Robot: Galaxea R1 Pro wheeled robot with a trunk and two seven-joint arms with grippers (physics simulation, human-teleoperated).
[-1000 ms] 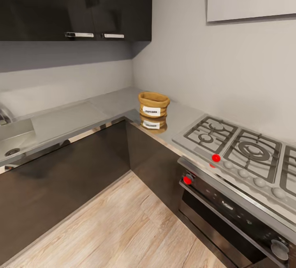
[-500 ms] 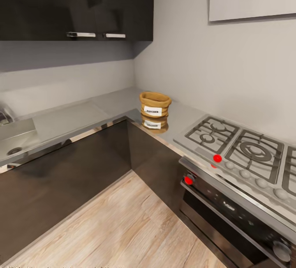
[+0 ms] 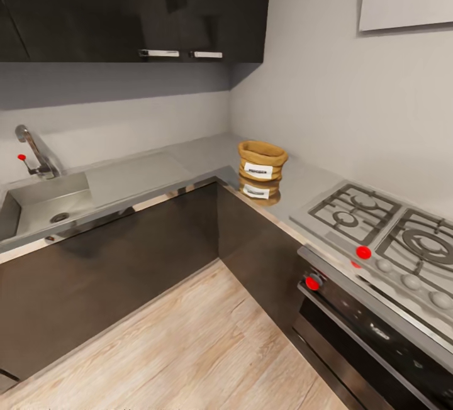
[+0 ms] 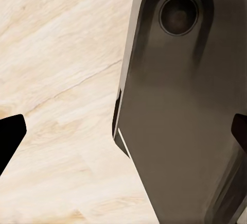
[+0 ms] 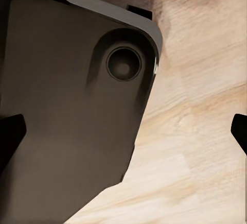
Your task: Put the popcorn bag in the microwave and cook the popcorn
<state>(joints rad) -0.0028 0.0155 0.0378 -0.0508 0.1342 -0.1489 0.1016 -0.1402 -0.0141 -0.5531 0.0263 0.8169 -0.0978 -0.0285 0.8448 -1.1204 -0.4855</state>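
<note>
You have one popcorn bag (image 3: 262, 161) standing upright on the glossy grey countertop (image 3: 157, 171), in the corner between one sink (image 3: 44, 205) and one gas hob (image 3: 384, 234). Two handles show on the dark wall cabinets (image 3: 126, 7). Wood floor (image 3: 189, 341) below. Both your grippers' jaws stand spread apart, each grasping nothing.

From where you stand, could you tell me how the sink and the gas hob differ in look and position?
The sink is a smooth recessed basin sunk into the countertop, while the gas hob sits raised, topped with grey grates. The sink carries a tap with a small red-tipped lever; the gas hob has a red knob at its front edge. The sink lies left of the popcorn bag, the gas hob to its right. Both are grey and metallic.
</note>
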